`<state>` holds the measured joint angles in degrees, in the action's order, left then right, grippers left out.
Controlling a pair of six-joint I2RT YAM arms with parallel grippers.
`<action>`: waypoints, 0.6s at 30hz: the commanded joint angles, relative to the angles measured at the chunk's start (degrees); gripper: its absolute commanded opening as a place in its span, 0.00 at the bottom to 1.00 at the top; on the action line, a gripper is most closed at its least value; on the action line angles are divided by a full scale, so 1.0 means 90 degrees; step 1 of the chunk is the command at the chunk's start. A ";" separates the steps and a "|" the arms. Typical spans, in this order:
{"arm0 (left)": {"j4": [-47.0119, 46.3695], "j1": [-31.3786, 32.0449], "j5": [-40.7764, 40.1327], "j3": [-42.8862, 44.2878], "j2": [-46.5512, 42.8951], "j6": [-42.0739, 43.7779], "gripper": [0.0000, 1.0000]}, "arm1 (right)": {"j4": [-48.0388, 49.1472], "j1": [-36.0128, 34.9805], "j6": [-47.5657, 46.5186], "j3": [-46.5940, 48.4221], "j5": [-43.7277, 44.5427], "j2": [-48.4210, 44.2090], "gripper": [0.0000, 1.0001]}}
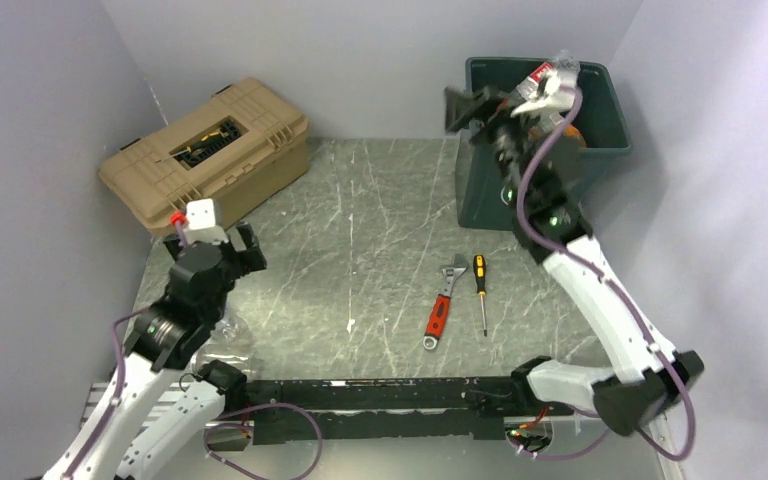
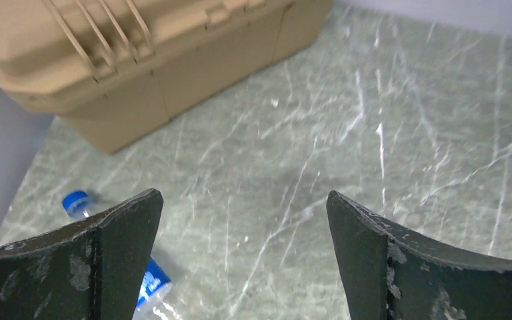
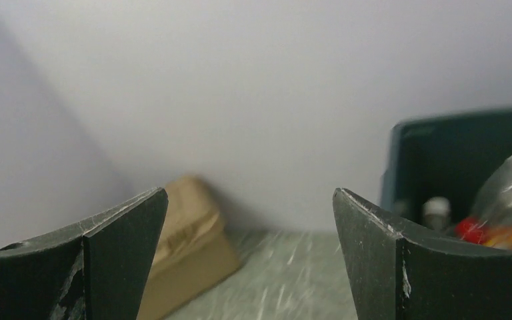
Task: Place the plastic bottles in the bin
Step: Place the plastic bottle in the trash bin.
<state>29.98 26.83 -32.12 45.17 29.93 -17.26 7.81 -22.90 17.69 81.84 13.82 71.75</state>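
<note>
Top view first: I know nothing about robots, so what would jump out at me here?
The tall dark green bin in the far right corner, with crushed bottles inside and the right arm's open pincer up by its rim. Next, the tan toolbox far left, and the red-handled wrench beside a screwdriver in the middle. The left pincer, open too, hangs over a blue-capped bottle on the near left.
</note>
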 commanded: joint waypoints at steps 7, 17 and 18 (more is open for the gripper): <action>0.3146 0.0017 -0.0381 0.1032 0.2799 -0.2855 0.99 | 0.1281 -0.1506 0.1125 -0.3847 -0.0428 -0.1062 1.00; 0.2656 -0.1627 0.0392 0.0262 0.3292 -0.3625 0.97 | 0.1819 -0.1964 0.2062 -0.6300 -0.0528 -0.1362 0.99; 0.2702 -0.1841 0.0520 0.0289 0.3438 -0.3650 0.97 | 0.1927 -0.2017 0.2139 -0.6472 -0.0521 -0.1325 0.99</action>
<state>55.70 18.13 -32.18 48.60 57.98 -47.83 17.52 -39.40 31.97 28.10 10.28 61.01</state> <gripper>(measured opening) 0.977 0.993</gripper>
